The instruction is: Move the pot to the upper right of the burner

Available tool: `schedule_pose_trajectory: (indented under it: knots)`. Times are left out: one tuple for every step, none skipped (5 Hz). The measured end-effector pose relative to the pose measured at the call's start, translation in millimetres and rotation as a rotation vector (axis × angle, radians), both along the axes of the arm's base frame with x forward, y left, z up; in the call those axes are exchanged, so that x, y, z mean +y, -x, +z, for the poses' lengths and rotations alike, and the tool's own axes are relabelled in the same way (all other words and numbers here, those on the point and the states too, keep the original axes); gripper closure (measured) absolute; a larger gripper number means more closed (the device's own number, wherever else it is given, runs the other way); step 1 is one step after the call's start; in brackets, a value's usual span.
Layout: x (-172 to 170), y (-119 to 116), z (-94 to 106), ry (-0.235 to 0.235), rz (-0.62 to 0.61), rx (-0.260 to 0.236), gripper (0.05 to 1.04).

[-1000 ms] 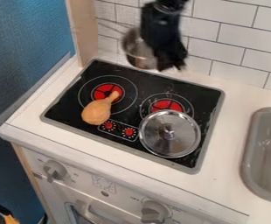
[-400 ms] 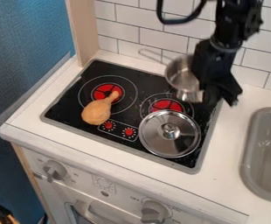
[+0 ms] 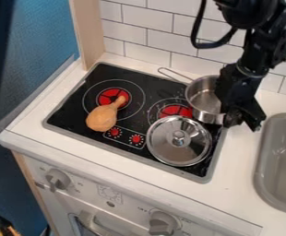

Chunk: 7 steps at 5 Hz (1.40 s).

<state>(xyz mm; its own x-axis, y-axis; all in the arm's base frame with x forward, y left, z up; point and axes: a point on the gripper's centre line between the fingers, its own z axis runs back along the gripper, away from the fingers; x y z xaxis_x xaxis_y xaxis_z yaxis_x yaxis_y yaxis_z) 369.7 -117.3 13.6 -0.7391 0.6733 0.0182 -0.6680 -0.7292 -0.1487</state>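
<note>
Pot and end effector lower and farther right, now by the right edge of the cooktop

My black WidowX 250 arm comes in through the top edge of my camera view, right of centre, its rounded upper joint up there and a black cable looping down just to the left of it and curling back up. From that joint the arm slants down and a little to the view's left through the wrist, and my gripper hangs below it, pointing downward.
</note>
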Motion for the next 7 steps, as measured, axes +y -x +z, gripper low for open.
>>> schedule_pose_trajectory:
  knots:
    - [-3, -3, -4.2, -0.013, 0.004, 0.007, 1.01]
    - [-1, -4, -3.9, -0.024, 0.011, 0.0, 0.992]
    - [0, -4, -2.4, -0.032, 0.02, 0.003, 0.826]
    - [-1, -3, -2.1, -0.033, 0.017, 0.004, 0.548]
    - [1, -2, -0.3, -0.046, 0.007, 0.023, 0.243]
    - [2, 0, 6.4, -0.042, 0.006, 0.013, 0.072]
    - [-1, 2, 34.7, -0.014, -0.028, 0.003, 0.075]
